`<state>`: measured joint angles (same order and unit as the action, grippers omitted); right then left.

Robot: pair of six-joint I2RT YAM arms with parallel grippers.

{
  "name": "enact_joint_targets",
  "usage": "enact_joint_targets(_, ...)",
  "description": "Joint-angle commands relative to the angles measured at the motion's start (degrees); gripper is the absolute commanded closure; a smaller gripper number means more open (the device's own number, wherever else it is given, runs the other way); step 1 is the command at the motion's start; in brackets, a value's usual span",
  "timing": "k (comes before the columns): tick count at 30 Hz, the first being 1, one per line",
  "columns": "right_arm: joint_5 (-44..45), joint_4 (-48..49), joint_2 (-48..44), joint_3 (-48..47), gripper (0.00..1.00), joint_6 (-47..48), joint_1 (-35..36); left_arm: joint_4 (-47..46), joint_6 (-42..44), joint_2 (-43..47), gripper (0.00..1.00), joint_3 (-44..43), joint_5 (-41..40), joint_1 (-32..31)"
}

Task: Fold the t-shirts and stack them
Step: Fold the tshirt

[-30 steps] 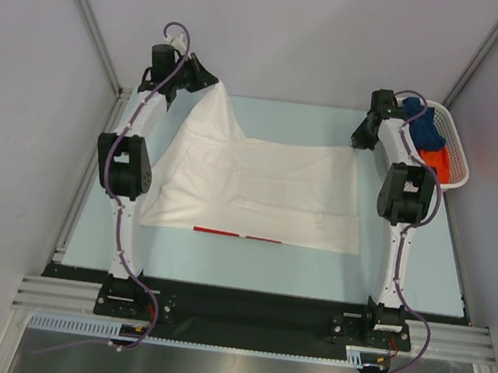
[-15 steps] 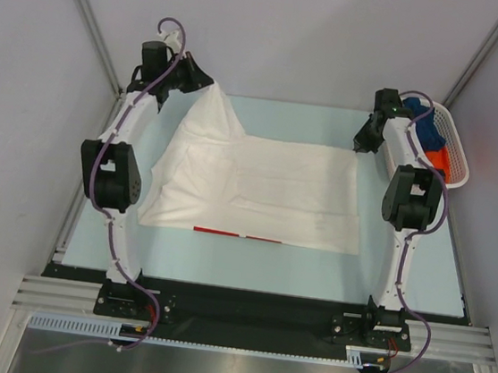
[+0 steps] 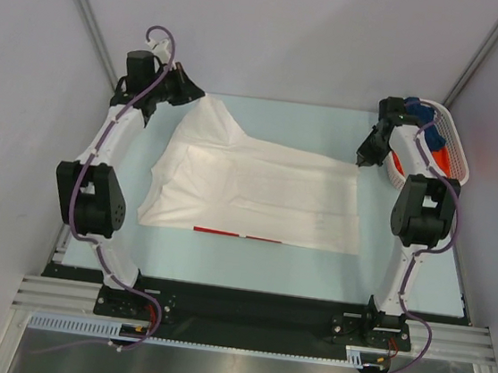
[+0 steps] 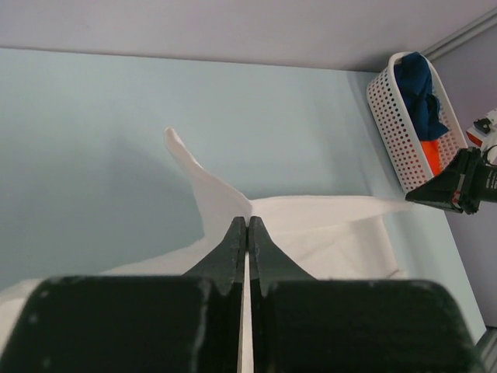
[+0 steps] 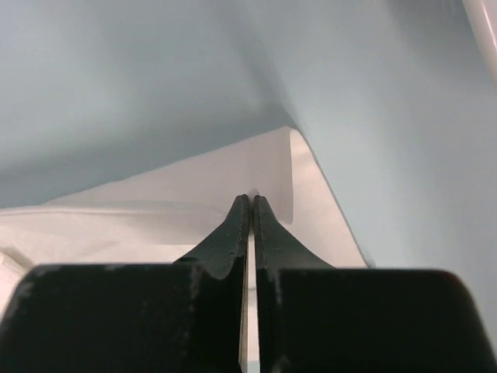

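The white shirt (image 3: 258,188) is spread on the counter (image 3: 249,263), with a red strip (image 3: 234,234) at its near edge. Its far left corner is pinched tight and held up by the left gripper (image 3: 197,93). Its far right corner is pinched tight by the right gripper (image 3: 361,161). If one corner is pulled harder, the cloth could be dragged crooked or slipped out. Farthest back, a blue shirt (image 4: 419,97) and an orange shirt (image 4: 435,151) are kept in the basket (image 4: 386,116).
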<state>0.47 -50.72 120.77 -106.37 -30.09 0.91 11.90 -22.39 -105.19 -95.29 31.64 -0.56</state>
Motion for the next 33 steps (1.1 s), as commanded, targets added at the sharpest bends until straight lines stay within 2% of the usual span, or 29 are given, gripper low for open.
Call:
enact_joint_targets(1, -1.17, -0.96, -5.89, 1.86, 1.0, -0.32, -0.38, -0.3, 1.82, 7.0, 1.0, 3.87, -1.13, 0.38)
enact_joint_targets(8, -2.23, -1.57, -7.92, 5.38, 1.0, 0.73, -0.55, 2.51, 3.76, 14.64, 1.0, 10.29, -4.91, 0.38)
enact_joint_targets(14, -2.67, -2.1, -9.85, 7.84, 1.0, 0.73, -0.47, 2.95, 3.41, 21.41, 1.0, 16.26, -6.94, 3.11)
enact_joint_targets(25, -1.7, -2.02, -13.19, 13.29, 1.0, 1.61, -0.47, 4.27, 3.41, 28.27, 1.0, 23.3, -8.26, 3.63)
enact_joint_targets(33, -1.26, -2.89, -13.63, 14.17, 1.0, 2.13, -0.47, 8.93, 4.38, 32.76, 1.0, 26.81, -11.42, 3.81)
